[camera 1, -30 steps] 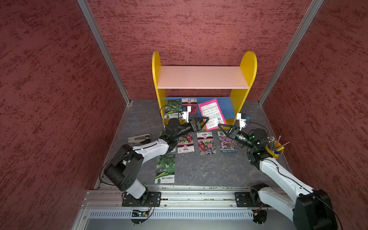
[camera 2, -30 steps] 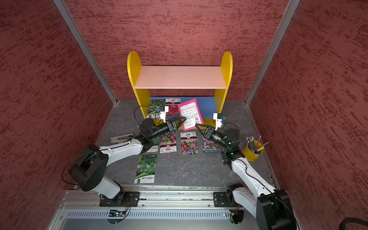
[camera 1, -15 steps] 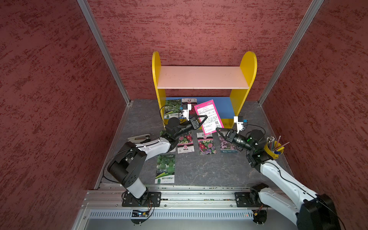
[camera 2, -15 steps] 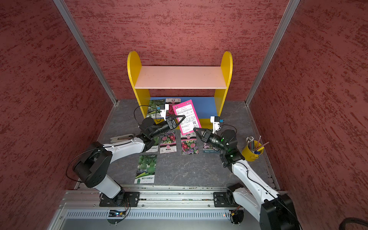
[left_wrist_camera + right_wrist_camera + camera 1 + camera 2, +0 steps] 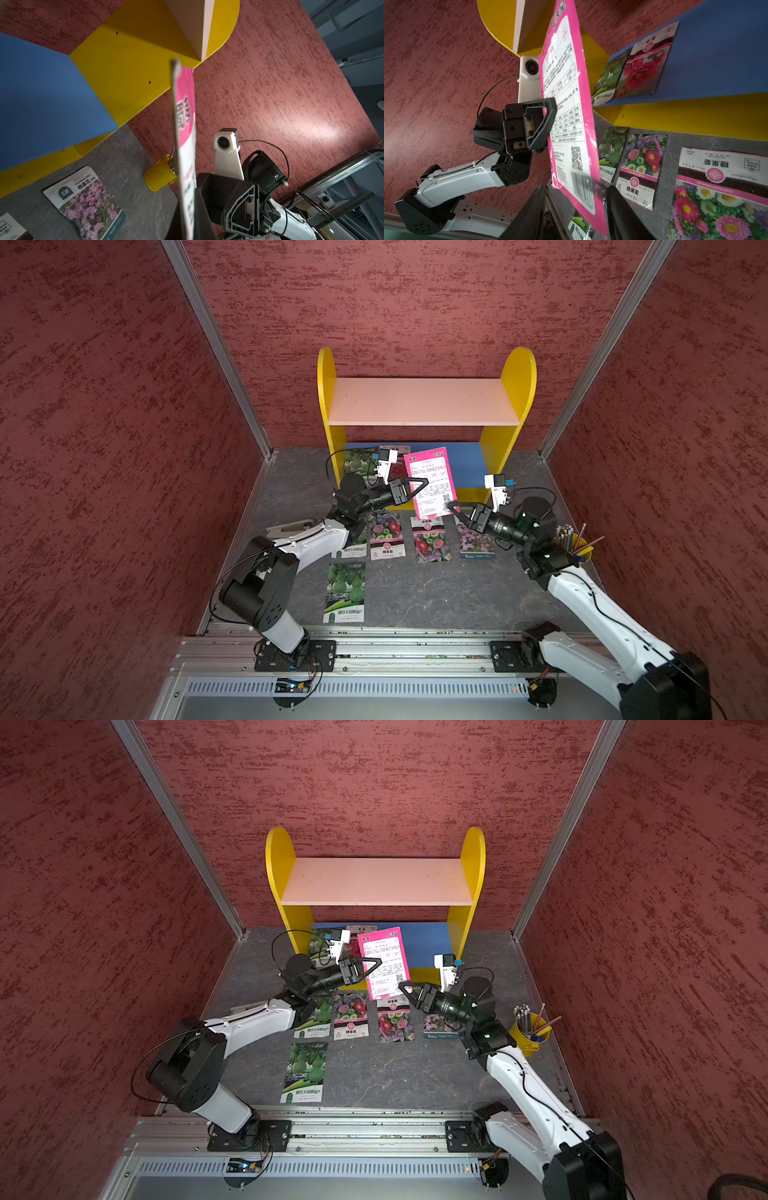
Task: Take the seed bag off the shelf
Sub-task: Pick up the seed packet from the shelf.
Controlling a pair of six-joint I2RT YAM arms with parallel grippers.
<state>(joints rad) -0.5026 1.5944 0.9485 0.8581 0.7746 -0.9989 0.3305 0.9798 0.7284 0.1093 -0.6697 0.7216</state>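
Observation:
The pink seed bag hangs upright in the air just in front of the shelf, off its blue lower board. My left gripper is shut on the bag's side edge; in the left wrist view the bag runs edge-on out of its jaws. My right gripper is open, its fingers standing either side of the bag's lower corner without pinching it.
A green gourd packet and a red flower packet lie on the lower board. Several seed packets lie in a row on the grey table, another nearer the front. A yellow pencil cup stands at the right.
The left gripper has shut on the pink bag's edge and the right gripper, which held the bag, has opened. The bag has come forward from the shelf.

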